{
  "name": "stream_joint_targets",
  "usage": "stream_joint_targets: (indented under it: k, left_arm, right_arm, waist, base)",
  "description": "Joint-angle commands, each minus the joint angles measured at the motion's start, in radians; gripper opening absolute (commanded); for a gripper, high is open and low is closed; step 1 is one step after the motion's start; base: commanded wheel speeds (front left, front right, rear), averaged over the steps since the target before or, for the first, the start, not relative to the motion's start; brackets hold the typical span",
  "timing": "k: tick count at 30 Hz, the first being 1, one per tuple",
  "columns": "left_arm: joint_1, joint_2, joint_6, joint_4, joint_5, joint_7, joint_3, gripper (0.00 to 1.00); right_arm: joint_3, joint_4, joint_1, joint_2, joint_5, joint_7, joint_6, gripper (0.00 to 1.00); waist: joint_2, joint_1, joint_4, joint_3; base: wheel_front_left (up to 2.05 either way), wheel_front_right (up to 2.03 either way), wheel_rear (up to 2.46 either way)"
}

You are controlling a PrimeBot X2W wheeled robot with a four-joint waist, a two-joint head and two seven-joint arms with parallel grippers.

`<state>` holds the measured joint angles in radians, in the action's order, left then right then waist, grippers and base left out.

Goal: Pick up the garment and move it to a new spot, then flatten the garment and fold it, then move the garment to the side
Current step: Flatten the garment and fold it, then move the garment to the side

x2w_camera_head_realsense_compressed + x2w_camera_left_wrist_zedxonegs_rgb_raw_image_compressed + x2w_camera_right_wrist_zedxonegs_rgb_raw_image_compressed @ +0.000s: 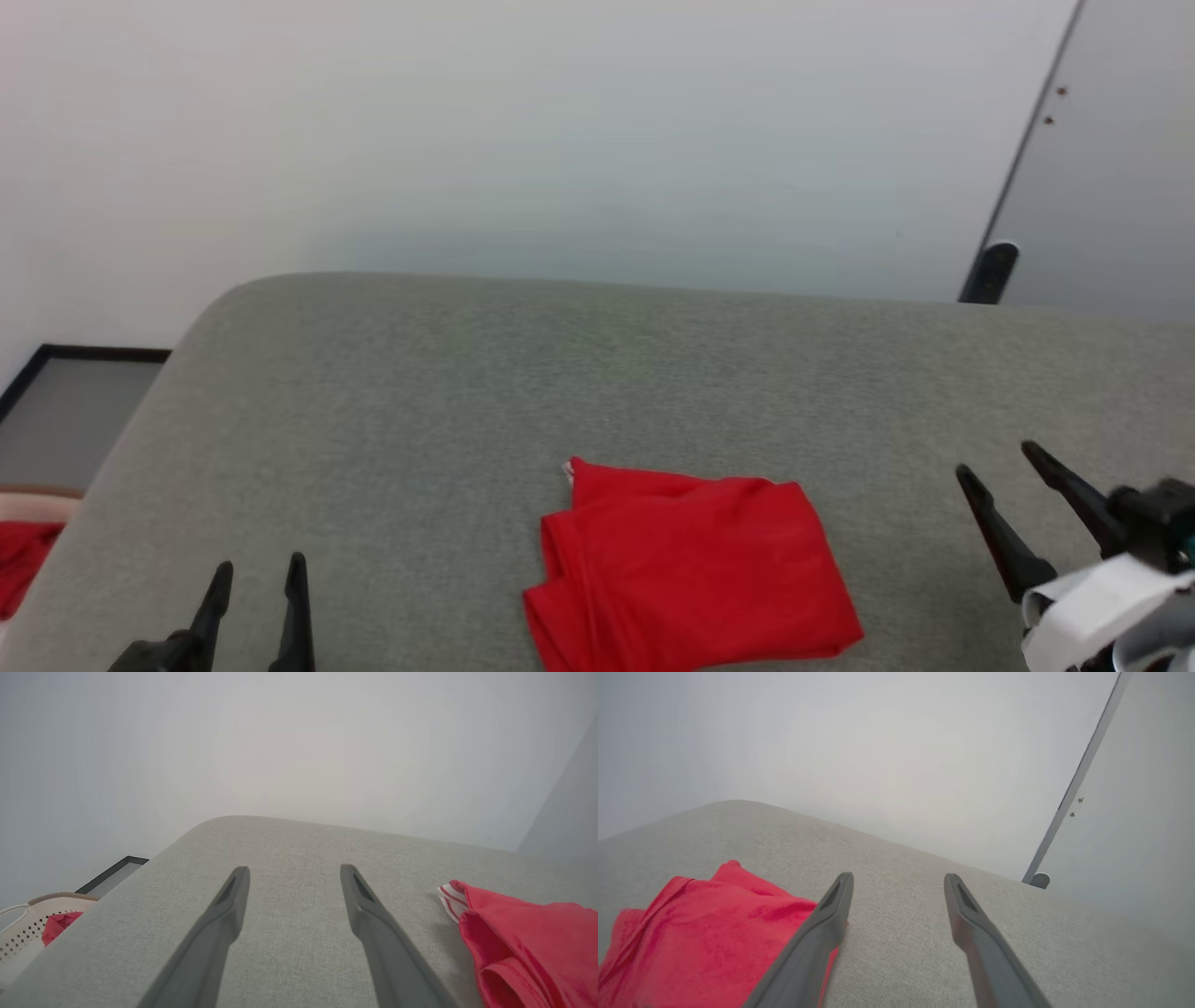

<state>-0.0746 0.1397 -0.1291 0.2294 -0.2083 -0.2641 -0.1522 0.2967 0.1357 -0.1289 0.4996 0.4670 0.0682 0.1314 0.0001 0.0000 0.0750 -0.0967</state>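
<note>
- Bright, soft, even light, with no glare or hard highlights.
- The garment (523, 942) throws only a faint, soft-edged shadow on the grey worktop (299, 933) beside it.
- The head view is mildly soft; the red is saturated and the folds are barely readable.
- Both wrist views look hazy and washed out, darkening at the corners.
- The left pincer (294, 870) blurs toward the lens.

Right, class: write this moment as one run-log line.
garment: folded, lying on grey surface | left gripper: open, empty | right gripper: open, empty
</note>
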Motion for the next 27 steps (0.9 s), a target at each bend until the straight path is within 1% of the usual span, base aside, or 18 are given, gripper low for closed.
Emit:
stream_joint_targets:
  k: [1,7,13,27]
  left_arm:
    - [-0.005,0.003,-0.003,-0.004,0.01,0.0,0.0,1.0]
    - [-0.004,0.009,-0.003,-0.006,0.008,0.0,0.002,1.0]
    - [-0.014,0.011,-0.003,-0.009,0.015,0.0,0.0,1.0]
    - [-0.013,0.019,-0.003,0.0,0.012,0.0,0.002,1.0]
  right_arm:
    - [-0.02,0.015,0.018,-0.016,-0.01,0.028,-0.001,1.0]
    - [-0.084,0.068,0.065,-0.054,-0.053,0.103,-0.002,1.0]
    - [-0.128,0.089,0.111,-0.09,-0.071,0.138,-0.002,1.0]
    - [-0.153,0.09,0.139,-0.11,-0.095,0.138,-0.001,1.0]
  waist:
    - [-0.0001,0.0,-0.021,0.005]
    - [-0.0001,0.0,-0.033,0.011]
    - [-0.0001,0.0,-0.034,0.014]
    - [-0.0001,0.0,-0.024,0.017]
  base:
    - [0.0,0.0,0.0]
    - [0.0,0.0,0.0]
    - [0.0,0.0,0.0]
    - [0.0,0.0,0.0]
